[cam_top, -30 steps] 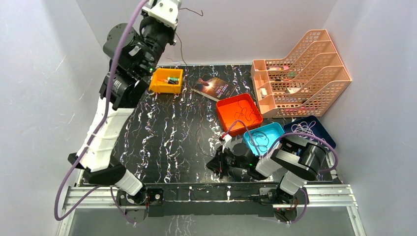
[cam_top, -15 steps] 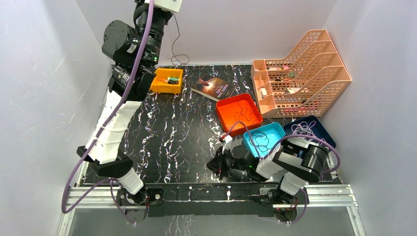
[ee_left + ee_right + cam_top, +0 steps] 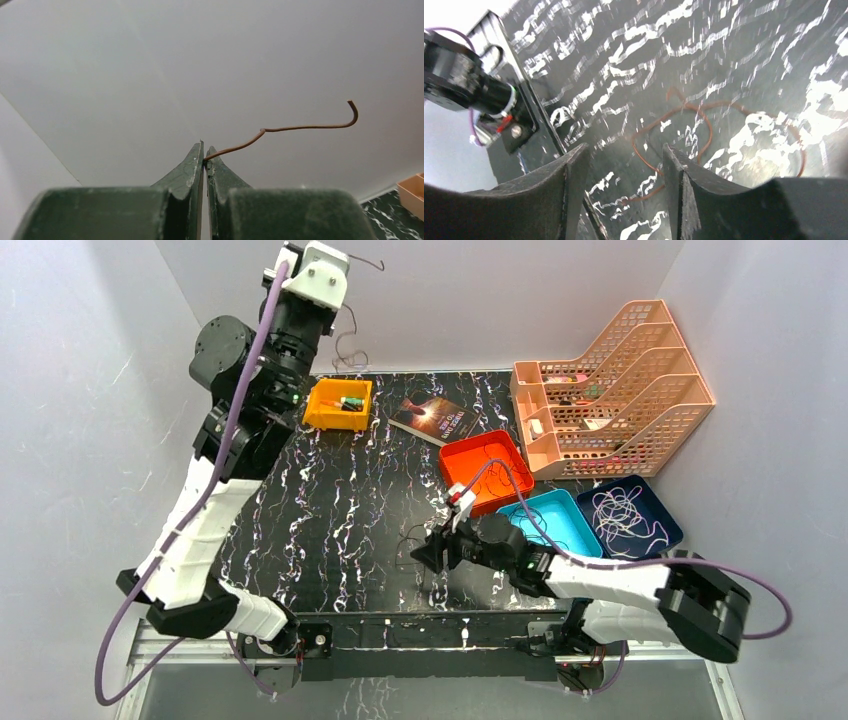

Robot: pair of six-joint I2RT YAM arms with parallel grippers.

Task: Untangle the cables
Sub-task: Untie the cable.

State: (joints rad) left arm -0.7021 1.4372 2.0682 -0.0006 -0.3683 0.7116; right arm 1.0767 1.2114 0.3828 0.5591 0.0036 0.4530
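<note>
Grey walls, black marbled bench (image 3: pixel 330 510). Your left pincer (image 3: pixel 205 151), high and well left of the red tray (image 3: pixel 447 462), pinched the end of a brown cable (image 3: pixel 300 127). Near that tray's front, your right pincer (image 3: pixel 625 150) hung spread over a brown loop (image 3: pixel 684 106). Likely light, stiff wire: grip at a crossing.

Legible text: none. Book (image 3: pixel 433 418), lying flat near the far edge of the table (image 3: pixel 340 502), about midway along it: dark cover with a bright spot and pale lettering beside it, too small and blurred to read. No label, brand, number or sign can be made out on anything else in the three views.
</note>
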